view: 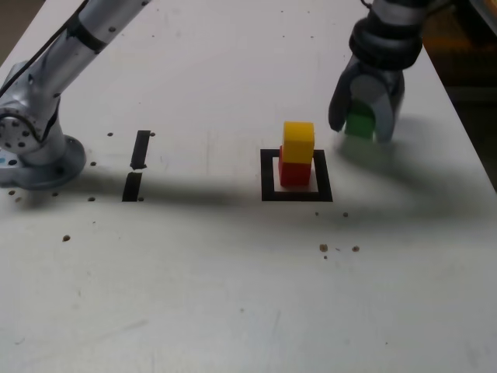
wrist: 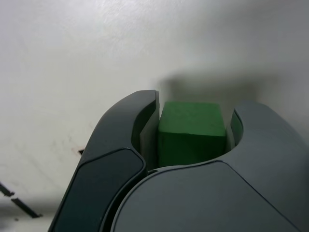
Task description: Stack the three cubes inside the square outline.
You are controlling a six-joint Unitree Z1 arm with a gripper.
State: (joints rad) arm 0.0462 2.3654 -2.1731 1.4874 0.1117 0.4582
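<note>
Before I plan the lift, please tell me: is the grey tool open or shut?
Shut on the green cube: the grey tool's jaws hug its opposite sides.

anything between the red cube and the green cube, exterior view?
Yes: between the red cube and the green cube, the outline's black tape, then bare tabletop in shadow.
</note>
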